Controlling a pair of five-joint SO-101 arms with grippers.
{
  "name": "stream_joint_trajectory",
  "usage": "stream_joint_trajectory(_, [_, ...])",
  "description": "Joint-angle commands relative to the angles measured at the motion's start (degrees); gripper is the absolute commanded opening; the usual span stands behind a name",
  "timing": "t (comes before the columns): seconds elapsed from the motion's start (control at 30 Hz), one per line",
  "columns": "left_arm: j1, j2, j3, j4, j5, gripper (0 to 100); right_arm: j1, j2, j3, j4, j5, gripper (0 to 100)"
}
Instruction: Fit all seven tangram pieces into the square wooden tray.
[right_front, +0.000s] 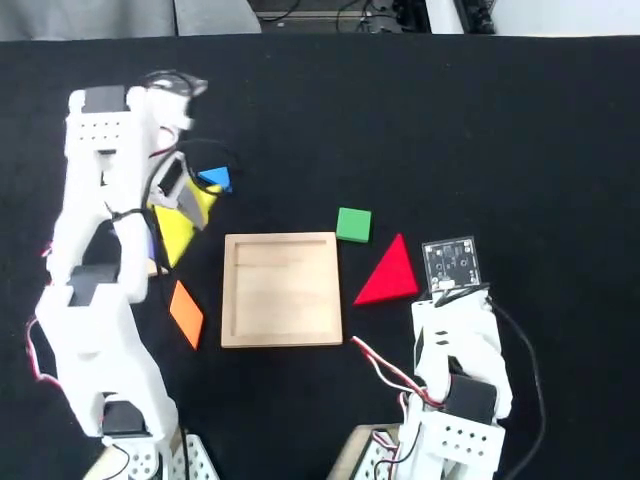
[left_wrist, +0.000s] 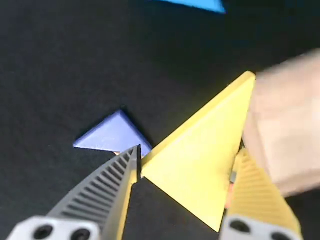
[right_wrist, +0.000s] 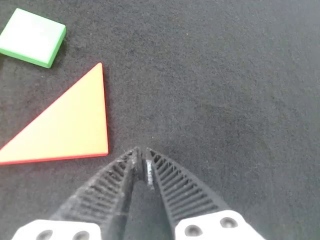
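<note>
Jaws first: the left gripper (left_wrist: 187, 156) is clamped on the yellow triangle (left_wrist: 200, 172), with one finger at a corner and the other against the opposite edge. The right gripper (right_wrist: 141, 156) is pinched closed on nothing, tips low over the bare black table (right_wrist: 240, 75).

From the high view, the tray (right_front: 281, 238) sits mid-table, and every piece I can see lies outside it. The yellow triangle (right_front: 176, 232) is off to the tray's left, under the left gripper (right_front: 185, 205). The blue triangle (right_front: 213, 179) is just beyond it, farther from the arm bases. The orange piece (right_front: 186, 313) lies flat just beside the tray's left edge, nearer the bases.

On the other side, the green square (right_front: 353, 224) sits by the tray's far right corner. The red triangle (right_front: 388, 272) lies just right of the tray, between it and the right arm.

The left wrist view also shows a purple triangle (left_wrist: 112, 134) flat on the table, close beside the yellow one — can't tell if they touch. A tan blur (left_wrist: 285, 125) sits at the yellow triangle's other side, and I can't tell what it is.
</note>
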Motion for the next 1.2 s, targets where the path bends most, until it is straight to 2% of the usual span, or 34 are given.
stream_joint_trajectory(0.0, [3.7,-8.8,-2.6,2.3,-6.6,25,-0.5,-4.3,-0.2,0.2,0.4,1.2])
stream_joint_trajectory(0.17, [13.1,-17.8,0.9,2.3,-11.1,25,0.5,-4.6,-0.2,-0.3,0.4,1.2])
stream_joint_trajectory(0.33, [24.7,-25.7,13.5,1.9,-17.6,25,8.5,-4.6,-0.6,-3.4,-0.8,1.2])
stream_joint_trajectory(0.43, [30.3,-26.6,22.5,-2.7,-18.5,25,12.5,-4.7,-1.2,-4.8,-5.4,1.2])
stream_joint_trajectory(0.6, [33.1,-26.6,33.4,-15.1,-18.5,25,15.2,-4.7,-1.6,-5.2,-7.9,1.2])
stream_joint_trajectory(0.8, [36.1,-26.1,40.8,-21.8,-18.7,25,15.0,-4.7,-1.5,-5.2,-7.7,1.2])
stream_joint_trajectory(0.97, [35.9,-26.1,47.4,-30.7,-18.7,25,15.0,-4.7,-1.4,-5.2,-7.7,1.2])
stream_joint_trajectory(1.1, [35.6,-26.1,50.4,-33.9,-19.3,25,15.0,-4.7,-1.4,-5.2,-7.7,1.2])
stream_joint_trajectory(1.17, [35.6,-26.1,51.1,-33.5,-22.3,25,14.9,-4.7,-1.4,-5.2,-7.7,1.2])
